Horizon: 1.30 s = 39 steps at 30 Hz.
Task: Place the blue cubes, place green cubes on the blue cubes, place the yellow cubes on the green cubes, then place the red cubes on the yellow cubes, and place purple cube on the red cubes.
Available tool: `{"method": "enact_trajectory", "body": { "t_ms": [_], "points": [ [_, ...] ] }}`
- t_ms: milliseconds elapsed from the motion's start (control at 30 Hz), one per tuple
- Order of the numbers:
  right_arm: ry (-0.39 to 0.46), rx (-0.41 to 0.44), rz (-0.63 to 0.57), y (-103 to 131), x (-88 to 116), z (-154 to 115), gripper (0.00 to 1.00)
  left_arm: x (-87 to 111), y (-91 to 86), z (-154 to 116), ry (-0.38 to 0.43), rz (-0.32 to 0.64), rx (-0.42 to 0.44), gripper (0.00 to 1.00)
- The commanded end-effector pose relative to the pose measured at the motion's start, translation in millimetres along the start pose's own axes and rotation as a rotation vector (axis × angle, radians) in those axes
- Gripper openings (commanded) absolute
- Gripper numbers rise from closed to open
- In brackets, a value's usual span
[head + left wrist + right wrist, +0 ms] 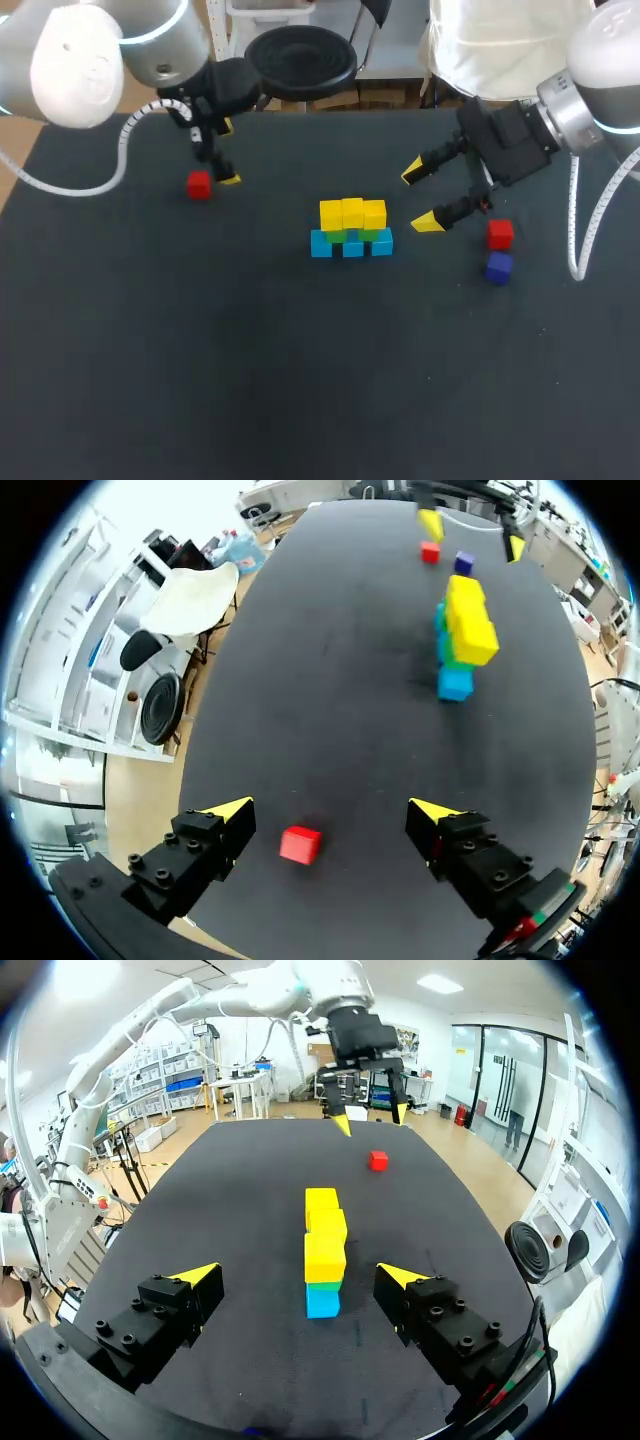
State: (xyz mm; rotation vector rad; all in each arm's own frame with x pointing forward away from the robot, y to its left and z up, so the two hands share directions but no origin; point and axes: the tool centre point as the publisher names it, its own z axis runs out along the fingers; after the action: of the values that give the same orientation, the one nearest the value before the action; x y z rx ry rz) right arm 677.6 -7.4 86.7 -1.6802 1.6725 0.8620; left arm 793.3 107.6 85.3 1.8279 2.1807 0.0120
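No text, label, brand, number or sign could be read in any of the three views.

The light is bright and even from overhead. On the matte black counter (200, 380) I see only faint, soft shadows under the stack of blue, green and yellow cubes (352, 230). My left arm's white shell (75, 65) is nearly blown out. In both wrist views the counter's edges bow, and its far end takes a pale sheen.
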Motion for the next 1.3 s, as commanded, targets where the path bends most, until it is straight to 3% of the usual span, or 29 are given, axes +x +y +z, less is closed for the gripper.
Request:
{"method": "enact_trajectory", "body": {
  "t_ms": [33,567,667,733,800,867,933,1000,1167,1300],
  "points": [
    [-0.002,0.001,-0.001,1,0,0,1.0,-0.9,18.7,0,-0.002,0.004,0.034,1.0],
    [-0.002,0.001,-0.001,1,0,0,1.0,-0.9,18.7,0,-0.002,0.004,0.034,1.0],
    [-0.002,0.001,-0.001,1,0,0,1.0,23.1,40.7,2,0.034,-0.018,-0.031,1.0],
    [-0.002,0.001,-0.001,1,0,0,1.0,42.0,56.6,7,0.101,-0.064,-0.064,1.0],
    [-0.002,0.001,-0.001,1,0,0,1.0,59.7,69.9,10,0.092,-0.079,-0.066,1.0],
    [-0.002,0.001,-0.001,1,0,0,1.0,69.9,75.8,14,0.116,-0.074,-0.037,1.0],
    [-0.002,0.001,-0.001,1,0,0,1.0,73.9,75.9,17,0.121,-0.005,-0.039,1.0],
    [-0.002,0.001,-0.001,1,0,0,1.0,76.0,72.4,22,0.077,0.072,0.052,1.0],
    [-0.002,0.001,-0.001,1,0,0,1.0,79.4,60.3,35,-0.005,0.206,0.178,1.0],
    [-0.002,0.001,-0.001,1,0,0,1.0,80.5,51.9,40,0.02,0.206,0.195,1.0]
  ]
}}
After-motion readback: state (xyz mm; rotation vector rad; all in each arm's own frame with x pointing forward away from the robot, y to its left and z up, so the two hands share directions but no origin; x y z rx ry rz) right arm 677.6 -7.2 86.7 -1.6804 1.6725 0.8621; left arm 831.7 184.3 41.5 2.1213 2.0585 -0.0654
